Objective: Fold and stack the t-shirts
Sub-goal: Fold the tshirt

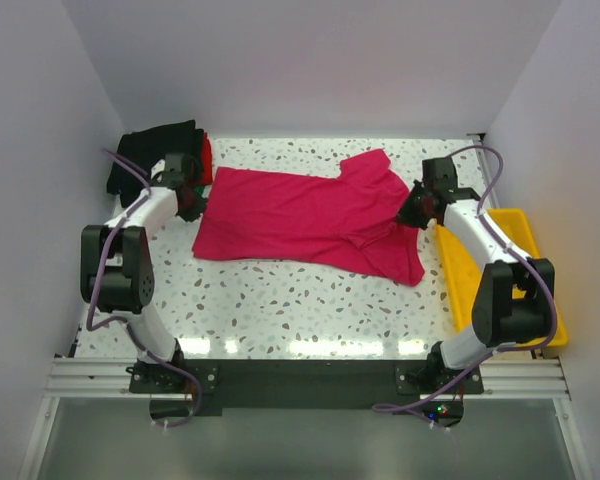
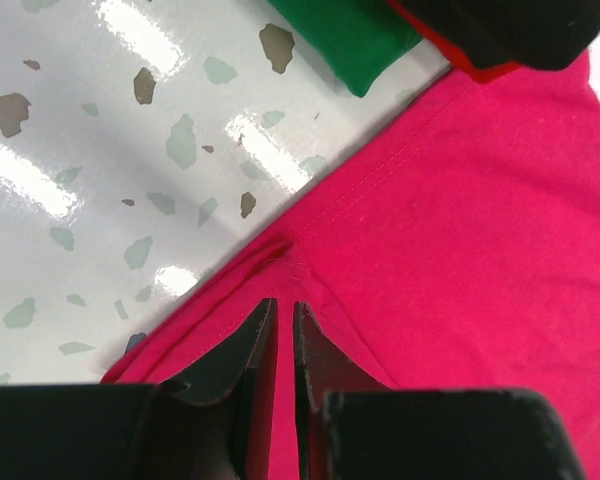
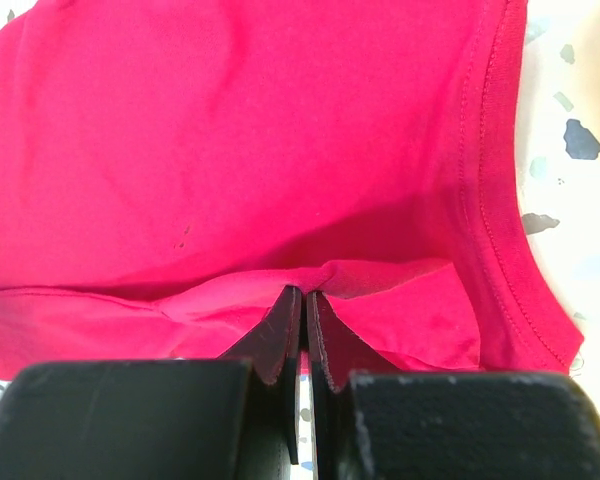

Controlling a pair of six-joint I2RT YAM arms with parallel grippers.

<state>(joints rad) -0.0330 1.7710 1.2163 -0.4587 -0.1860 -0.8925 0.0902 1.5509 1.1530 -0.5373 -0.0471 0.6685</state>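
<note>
A magenta-pink t-shirt lies spread across the middle of the table, partly folded, with a raised flap at its right end. My left gripper is at the shirt's left edge. In the left wrist view its jaws are nearly closed with pink cloth below them. My right gripper is at the shirt's right edge. In the right wrist view it is shut on a pinched fold of the pink cloth. Folded black, red and green t-shirts are stacked at the back left.
A yellow plastic tray stands along the table's right edge, under the right arm. The speckled white tabletop shows in front of the shirt. White walls close in the back and both sides.
</note>
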